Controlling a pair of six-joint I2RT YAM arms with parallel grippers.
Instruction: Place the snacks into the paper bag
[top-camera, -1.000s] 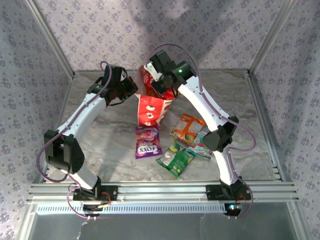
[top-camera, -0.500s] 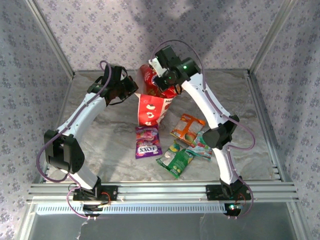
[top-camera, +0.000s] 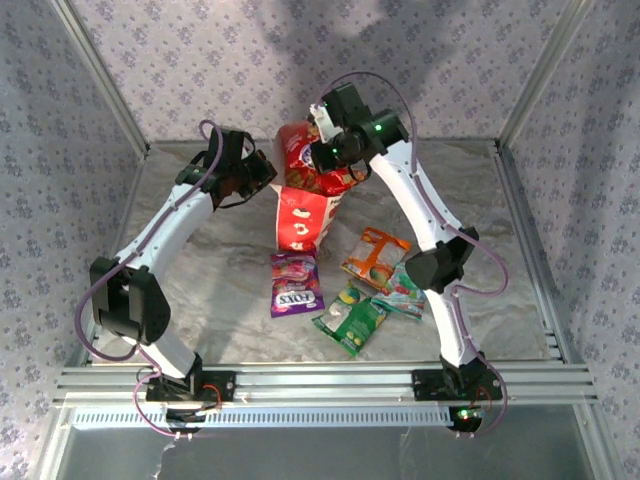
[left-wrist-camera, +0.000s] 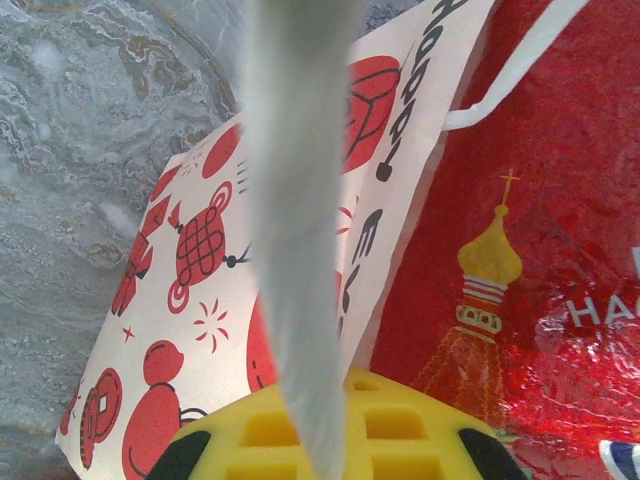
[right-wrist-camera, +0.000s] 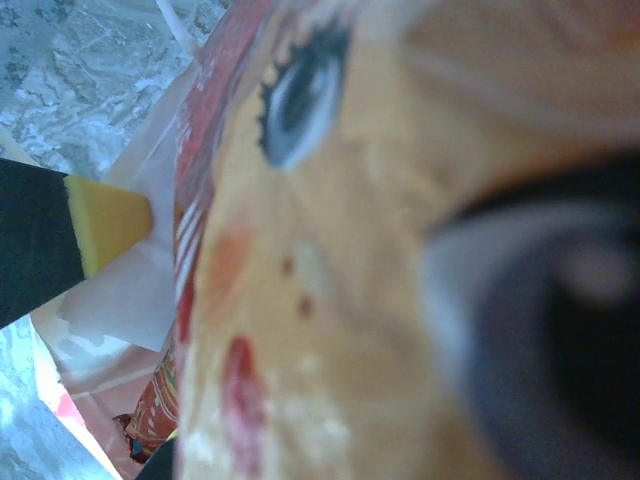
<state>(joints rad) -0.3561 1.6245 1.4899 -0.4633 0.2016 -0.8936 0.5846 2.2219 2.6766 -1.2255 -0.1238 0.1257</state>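
Paper bag: stands on the bench between the two arms, toward the far side, with its open top facing up. It is white with red prints.

Left hand: closed on the left rim of the paper bag. In the left wrist view a pale strip lies across the printed outer wall of the bag. In the right wrist view a yellow pad presses against the bag's white inner wall.

Right hand: clamped on the red packet, holding it upright over the bag's mouth. The packet's lower edge meets the top of the bag. How far it reaches inside cannot be told. In the left wrist view the red packet sits just beside the bag's wall, with a white string handle crossing it. In the right wrist view the packet is pressed close to the lens, blurred.

Remaining snacks lie flat on the bench, nearer the arm bases than the bag:
- purple FOX'S packet, just in front of the bag;
- orange packet, to its right;
- teal packet, partly under the right arm's elbow;
- green packet, nearest the bases, touching the teal one.
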